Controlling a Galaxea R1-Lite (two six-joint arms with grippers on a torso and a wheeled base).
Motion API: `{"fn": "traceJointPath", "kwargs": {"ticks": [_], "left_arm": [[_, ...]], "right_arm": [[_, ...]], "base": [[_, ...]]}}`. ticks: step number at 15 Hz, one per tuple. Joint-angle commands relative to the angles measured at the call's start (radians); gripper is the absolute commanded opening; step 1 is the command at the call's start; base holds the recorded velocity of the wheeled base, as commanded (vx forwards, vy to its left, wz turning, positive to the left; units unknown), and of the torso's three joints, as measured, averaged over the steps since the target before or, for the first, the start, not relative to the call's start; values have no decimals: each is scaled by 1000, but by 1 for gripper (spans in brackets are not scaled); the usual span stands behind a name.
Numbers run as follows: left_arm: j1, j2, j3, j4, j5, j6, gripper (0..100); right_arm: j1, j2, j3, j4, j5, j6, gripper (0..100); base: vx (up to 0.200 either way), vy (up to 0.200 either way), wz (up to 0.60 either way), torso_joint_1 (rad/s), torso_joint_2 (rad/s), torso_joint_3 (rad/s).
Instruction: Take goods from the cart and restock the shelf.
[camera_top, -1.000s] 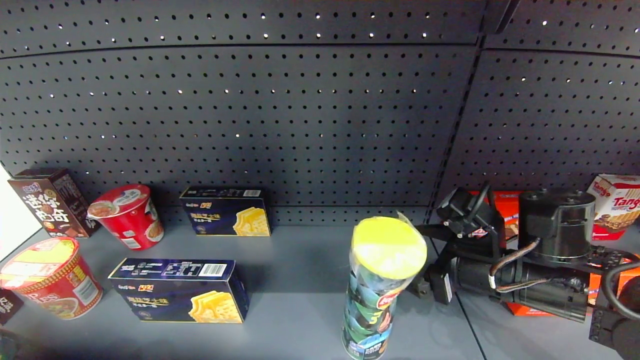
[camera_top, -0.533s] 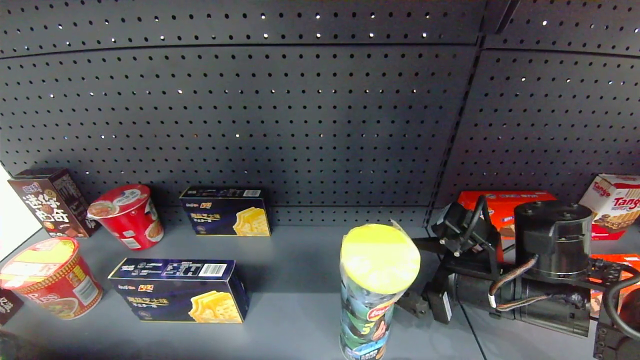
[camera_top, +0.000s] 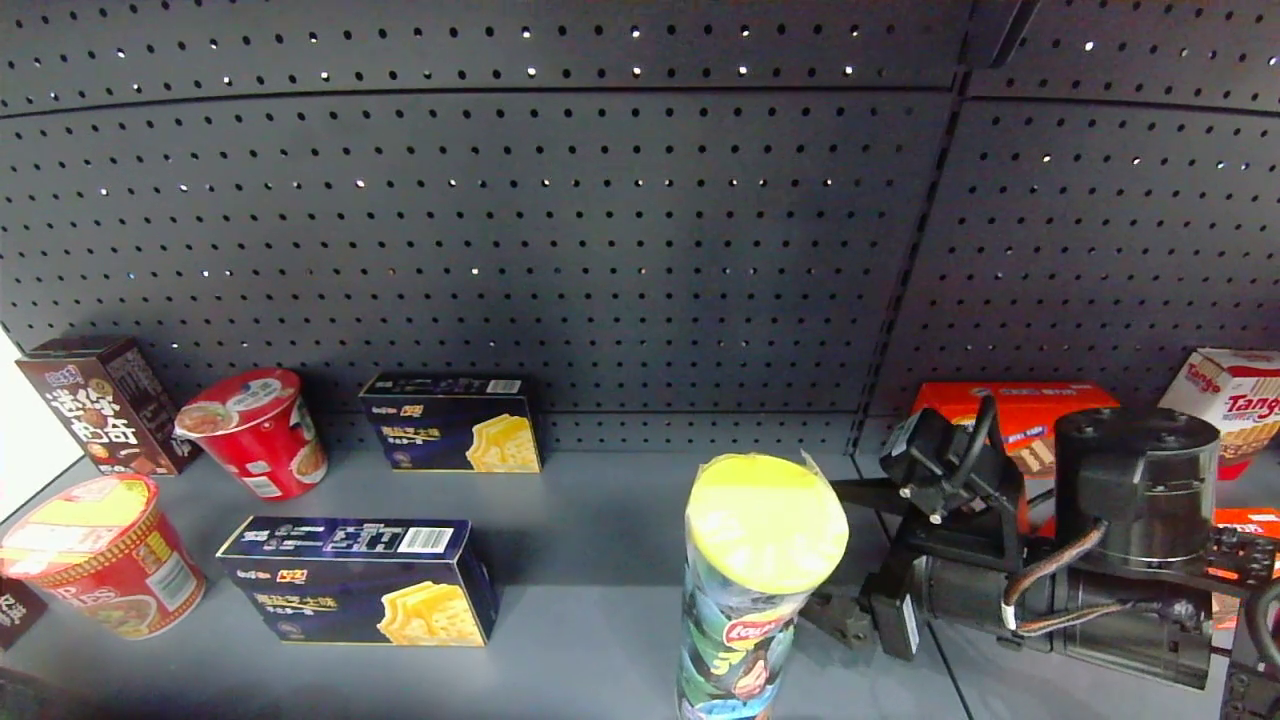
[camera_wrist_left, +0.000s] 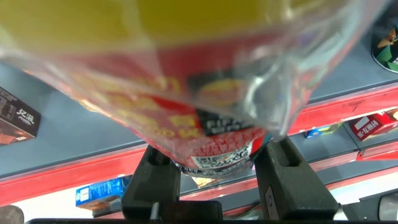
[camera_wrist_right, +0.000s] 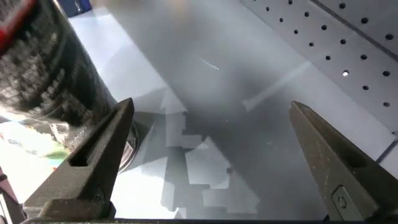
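On the grey shelf (camera_top: 600, 500), near the front and a little right of the middle, the chips can (camera_top: 755, 580) is standing up straight. The right gripper (camera_wrist_right: 211, 155) is sitting just to its right. Its two fingers are spreading wide and holding nothing, with the can just beside one finger. The left gripper (camera_wrist_left: 217, 186) is squeezing a red chips can (camera_wrist_left: 205, 118) wrapped in clear plastic.

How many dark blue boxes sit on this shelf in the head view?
2. One dark blue box stands at the back, right of the red cup; the other lies nearer the front, left of the chips can. The right arm may hide more.
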Motion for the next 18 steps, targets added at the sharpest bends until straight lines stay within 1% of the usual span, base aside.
{"fn": "traceJointPath", "kwargs": {"ticks": [1,4,5,6,7,8,9,10,11,13,15,16,17,18], "left_arm": [[-1,-3,4,0,0,0,0],[-1,-4,6,-2,0,0,0],[-1,-3,-10,-2,0,0,0],[-1,0,-37,-6,0,3,0],[-4,29,-105,-2,-3,4,0],[-6,61,-135,-2,-5,6,0],[-9,126,-195,-6,-8,7,0],[-13,164,-223,-11,-11,9,0],[-38,233,-267,-22,-28,11,0],[-73,319,-310,-58,-35,18,0],[-137,471,-373,-123,-44,24,0],[-159,551,-376,-178,-44,24,0],[-185,621,-376,-255,-51,24,0],[-210,683,-387,-301,-60,24,0]], "right_arm": [[-35,-3,-38,-1,0,-1,100],[-85,1,-127,7,2,1,100],[-93,5,-153,8,0,3,100],[-96,5,-168,10,-3,4,100],[-97,7,-176,11,-9,4,100],[-97,7,-179,11,-17,4,100],[-96,10,-200,13,-72,6,100],[-93,10,-214,13,-125,7,100],[-90,-1,-220,14,-179,9,100],[-96,-30,-211,14,-185,12,100],[-102,-81,-203,33,-205,46,100],[-97,-98,-202,39,-213,62,100],[-99,-108,-200,39,-213,64,100],[-101,-111,-200,37,-213,64,100]], "base": [[0,0,0,0,0,0],[0,0,0,0,0,0],[0,0,0,0,0,0],[0,0,0,0,0,0],[0,0,0,0,0,0],[0,0,0,0,0,0],[0,0,0,0,0,0],[0,0,0,0,0,0],[0,0,0,0,0,0],[0,0,0,0,0,0],[0,0,0,0,0,0],[0,0,0,0,0,0],[0,0,0,0,0,0],[0,0,0,0,0,0]]}}
